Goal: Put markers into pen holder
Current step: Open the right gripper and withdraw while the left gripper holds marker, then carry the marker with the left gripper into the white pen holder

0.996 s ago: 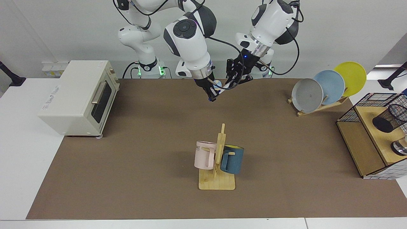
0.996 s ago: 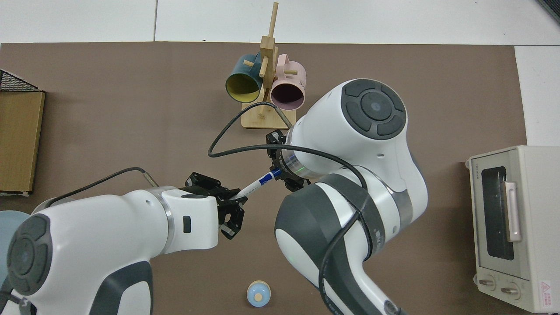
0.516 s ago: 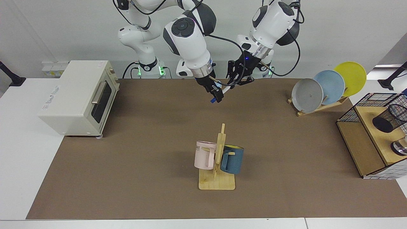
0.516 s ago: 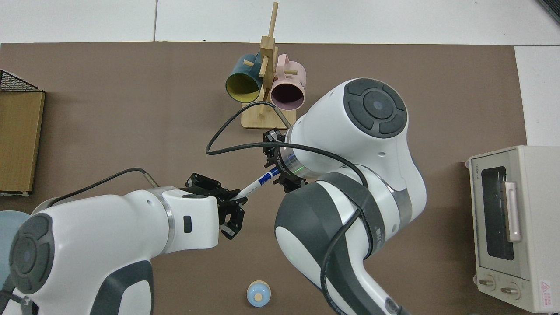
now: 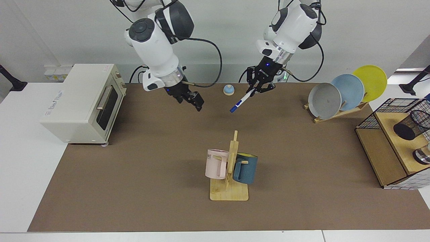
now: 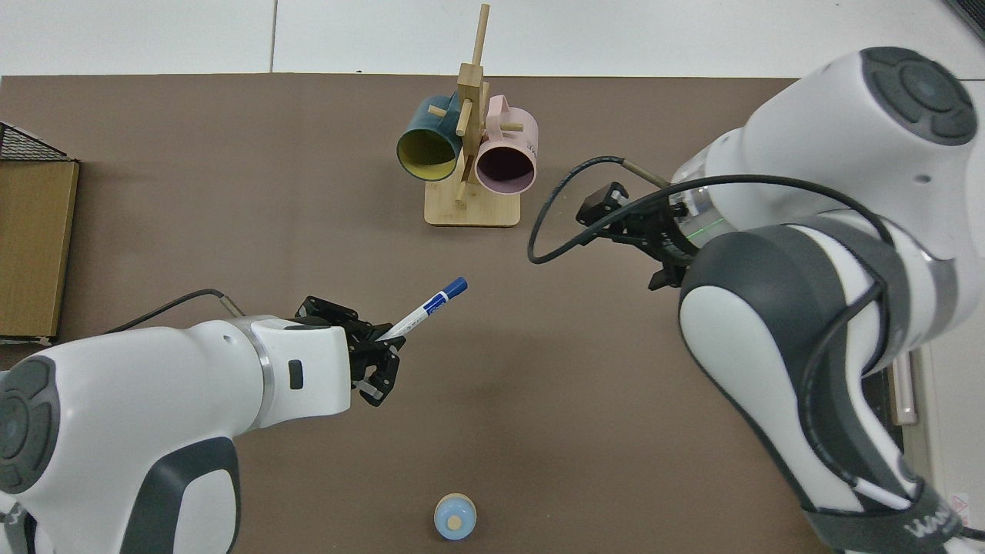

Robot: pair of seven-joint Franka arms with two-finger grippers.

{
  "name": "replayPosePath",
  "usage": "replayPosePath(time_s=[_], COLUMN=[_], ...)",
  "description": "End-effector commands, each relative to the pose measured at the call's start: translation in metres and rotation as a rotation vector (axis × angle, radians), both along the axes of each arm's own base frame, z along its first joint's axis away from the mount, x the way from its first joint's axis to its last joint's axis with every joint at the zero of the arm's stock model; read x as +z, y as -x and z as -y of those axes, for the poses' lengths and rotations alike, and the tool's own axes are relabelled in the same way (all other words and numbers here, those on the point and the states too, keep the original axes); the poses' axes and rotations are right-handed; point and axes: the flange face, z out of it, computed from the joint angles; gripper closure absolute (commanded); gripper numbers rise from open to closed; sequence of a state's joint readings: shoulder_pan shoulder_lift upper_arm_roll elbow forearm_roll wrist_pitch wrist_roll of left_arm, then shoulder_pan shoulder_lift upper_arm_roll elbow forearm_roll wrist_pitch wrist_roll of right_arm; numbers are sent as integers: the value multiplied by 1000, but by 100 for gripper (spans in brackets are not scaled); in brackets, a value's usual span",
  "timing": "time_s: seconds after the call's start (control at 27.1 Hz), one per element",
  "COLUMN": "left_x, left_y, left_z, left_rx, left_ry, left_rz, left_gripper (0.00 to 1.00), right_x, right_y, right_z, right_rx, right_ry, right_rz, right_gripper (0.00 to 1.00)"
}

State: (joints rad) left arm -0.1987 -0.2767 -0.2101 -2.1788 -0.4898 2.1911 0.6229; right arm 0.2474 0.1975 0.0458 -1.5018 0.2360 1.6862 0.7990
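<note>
1. Our left gripper [image 5: 256, 90] hangs above the far middle of the brown table mat [image 5: 134, 188], clamped on the white tail end of the marker [image 5: 241, 101]. The blue cap points down and toward the camera in the facing view, clear of the mat.

2. From above, the same marker [image 6: 425, 308] sticks out of the left gripper [image 6: 382, 338] at a slant, with its cap aimed roughly toward the mug rack [image 6: 470, 165].

3. Our right gripper [image 5: 195, 101] hangs nearer the toaster oven [image 5: 84, 102], well apart from the marker, holding nothing. Its fingers look parted in the facing view. The top view shows it [image 6: 616, 223] partly under the arm's own bulk.

4. The pen holder [image 5: 412, 125] stands on the wooden shelf unit [image 5: 386, 154] at the edge of the facing view, beside a small shiny metal object [image 5: 422, 156]. It is well apart from the marker.

5. We judge the marker to be lifted and held by the left arm alone, so the carry to the holder is the step in hand. Nothing is in the holder yet, as far as we can see.

6. The next move calls for a long sideways travel past the plate rack [image 5: 339, 112], then bringing the marker closer to upright so one end points down into the dark rim.

7. The grip sits at the very end of the marker, so the free end may swing. The small blue dome [image 5: 228, 89] on the mat lies clear of that path.
</note>
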Motion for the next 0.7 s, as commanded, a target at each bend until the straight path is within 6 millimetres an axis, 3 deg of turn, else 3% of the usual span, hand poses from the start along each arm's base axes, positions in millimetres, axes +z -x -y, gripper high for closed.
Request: replayPosePath(time_s=[0.0, 0.3, 0.59, 0.66], left_x=[-1, -5, -6, -7], left_y=[-2, -5, -10, -14], left_z=[-17, -20, -43, -57], left_rx=[12, -18, -52, -52], left_ry=[-31, -108, -248, -303], left_rz=[-6, -8, -15, -31], left_gripper=[100, 100, 100, 100], right_x=[11, 28, 34, 38], right_y=[4, 6, 13, 11], right_z=[44, 91, 89, 94], right_rx=[233, 427, 450, 459], right_ry=[101, 241, 250, 259], right_rz=[40, 83, 105, 115], right_gripper=[0, 0, 0, 0])
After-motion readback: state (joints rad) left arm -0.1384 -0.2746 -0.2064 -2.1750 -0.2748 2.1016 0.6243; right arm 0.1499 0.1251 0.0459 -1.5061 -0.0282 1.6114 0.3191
